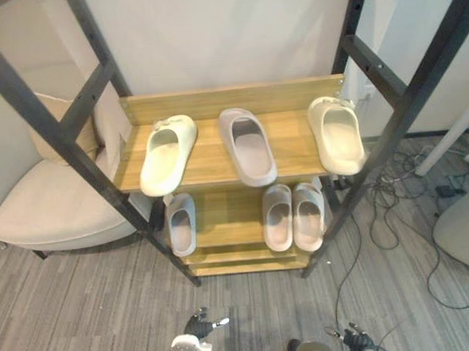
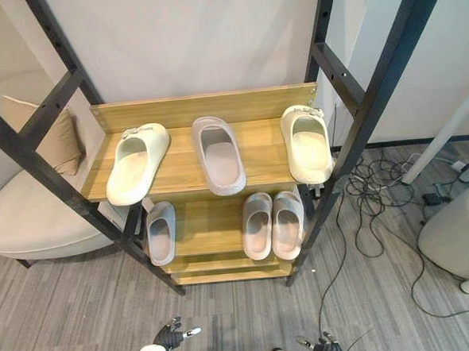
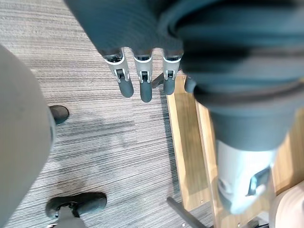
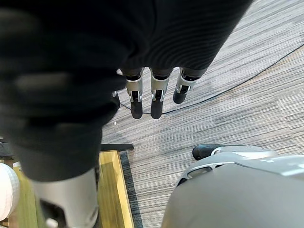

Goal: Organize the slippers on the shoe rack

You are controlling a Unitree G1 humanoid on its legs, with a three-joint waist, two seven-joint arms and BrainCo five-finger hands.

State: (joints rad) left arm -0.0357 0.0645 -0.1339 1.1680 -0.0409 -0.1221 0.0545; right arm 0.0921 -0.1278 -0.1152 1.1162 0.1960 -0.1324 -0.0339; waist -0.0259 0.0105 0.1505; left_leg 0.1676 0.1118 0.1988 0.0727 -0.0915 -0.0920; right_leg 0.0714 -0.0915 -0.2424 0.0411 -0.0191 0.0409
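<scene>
The wooden shoe rack [image 1: 210, 167] with a black frame stands in front of me. Its top shelf carries a cream slipper [image 1: 168, 154] at the left, a pale grey slipper [image 1: 248, 145] in the middle and a second cream slipper [image 1: 336, 134] at the right. On the lower shelf a grey slipper [image 1: 181, 223] lies alone at the left, and two grey slippers [image 1: 278, 216] [image 1: 308, 215] lie side by side at the right. My left hand [image 3: 140, 80] and right hand [image 4: 152, 90] hang low over the floor in front of the rack, fingers straight, holding nothing.
A beige armchair [image 1: 53, 206] with a cushion [image 1: 54, 123] stands close to the rack's left side. Black cables [image 1: 396, 205] sprawl over the floor to the right. A pale grey rounded seat [image 1: 464, 225] and a white slanted pole [image 1: 451, 134] are at the far right.
</scene>
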